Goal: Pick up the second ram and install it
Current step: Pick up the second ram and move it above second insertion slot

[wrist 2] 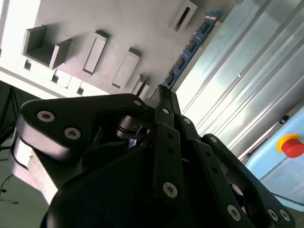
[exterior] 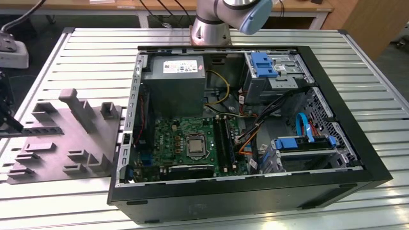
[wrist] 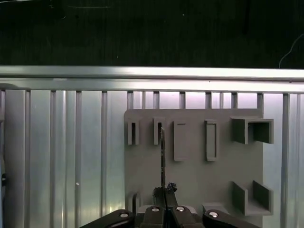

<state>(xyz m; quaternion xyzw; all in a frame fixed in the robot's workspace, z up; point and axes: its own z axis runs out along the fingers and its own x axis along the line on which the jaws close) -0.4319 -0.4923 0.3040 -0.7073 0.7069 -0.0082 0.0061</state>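
Gripper (wrist 2: 164, 95) clenched on 1 end of the second ram (wrist 2: 190, 47), with 2 black fingers pressed flat against its sides in the second wrist view. Rest of the stick reaching away from the fingertips: a blue-green board with a row of small black chips, running above the grey moulded tray (wrist 2: 118, 28). In the first wrist view, the same stick edge-on as a thin dark line, stretching from the closed fingertips toward a narrow slot block on the tray. Not seated in that slot; lifted clear.

Tray lying flat near the edge of the slatted metal table (exterior: 96, 52) at the exterior view's left. Just beside it, toward the table's middle, an open computer case (exterior: 319, 191) on its side with the motherboard (exterior: 185, 139) exposed. Arm base (exterior: 211, 28) standing at the table's edge behind the case. Past the table's edge in the second wrist view, 1 red button (wrist 2: 290, 145).
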